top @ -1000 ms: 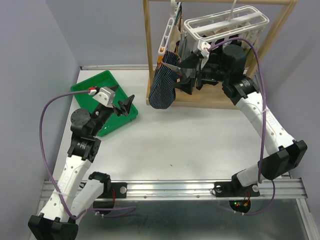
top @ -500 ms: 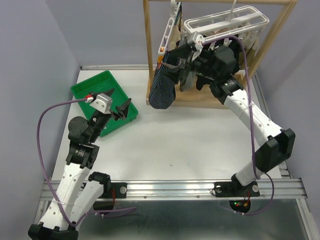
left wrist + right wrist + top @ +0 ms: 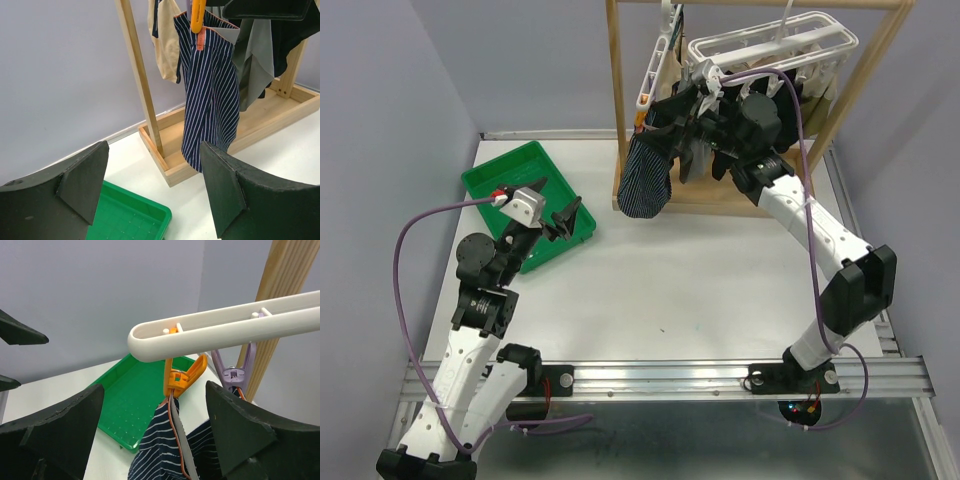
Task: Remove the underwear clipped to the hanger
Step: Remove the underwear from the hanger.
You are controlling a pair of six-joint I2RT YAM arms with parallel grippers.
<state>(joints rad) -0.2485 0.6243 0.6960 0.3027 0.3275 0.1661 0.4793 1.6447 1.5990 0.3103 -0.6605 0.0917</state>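
The navy striped underwear [image 3: 645,180] [image 3: 210,100] [image 3: 165,450] hangs from the white hanger [image 3: 775,45] [image 3: 225,330] by an orange clip [image 3: 182,377] [image 3: 198,20] and a purple clip [image 3: 232,375]. My right gripper [image 3: 672,128] [image 3: 155,425] is open. Its fingers stand either side of the striped waistband, just below the orange clip, without touching the cloth. Tan [image 3: 165,40], grey [image 3: 255,55] and black [image 3: 290,35] underwear hang behind it. My left gripper [image 3: 555,205] [image 3: 155,185] is open and empty, high above the tray and facing the rack.
A green tray [image 3: 520,180] [image 3: 125,220] [image 3: 135,400] lies at the table's left. The wooden frame [image 3: 617,100] [image 3: 140,85] [image 3: 280,300] carries the hanger, and its base box sits under the hanging clothes. Purple-grey walls close in at the left and the back.
My right gripper has moved left and up to the top of the striped underwear by the orange clip, its jaws narrowing slightly. My left arm drew back a little, then held still.
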